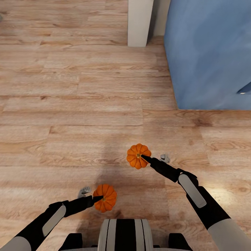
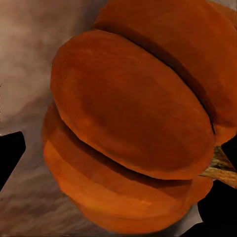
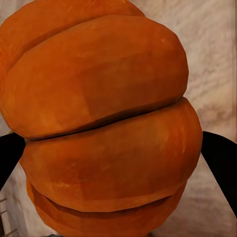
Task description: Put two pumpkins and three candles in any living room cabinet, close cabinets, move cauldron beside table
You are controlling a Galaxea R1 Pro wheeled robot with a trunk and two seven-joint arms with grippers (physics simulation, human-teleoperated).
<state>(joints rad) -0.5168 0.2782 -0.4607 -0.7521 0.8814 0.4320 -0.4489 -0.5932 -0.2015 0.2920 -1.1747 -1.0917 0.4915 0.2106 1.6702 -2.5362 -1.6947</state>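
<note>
Black left gripper [image 1: 99, 198] is clamped on one orange pumpkin [image 1: 105, 197] above the wooden floor [image 1: 87, 104]; the right gripper [image 1: 143, 158] grips the other pumpkin [image 1: 138, 156], farther forward near a blue sofa [image 1: 209, 52].

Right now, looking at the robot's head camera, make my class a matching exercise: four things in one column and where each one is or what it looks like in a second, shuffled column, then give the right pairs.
Things
1. Pumpkin in left gripper
2. Pumpkin in right gripper
3. Blue surface
4. White post

Descriptions
A. Stands upright at the top middle, on the wooden floor
B. Held close to the robot's body, low in the picture
C. Covers the upper right corner
D. Held farther forward, near the middle

Pairs: 1-B, 2-D, 3-C, 4-A
</note>
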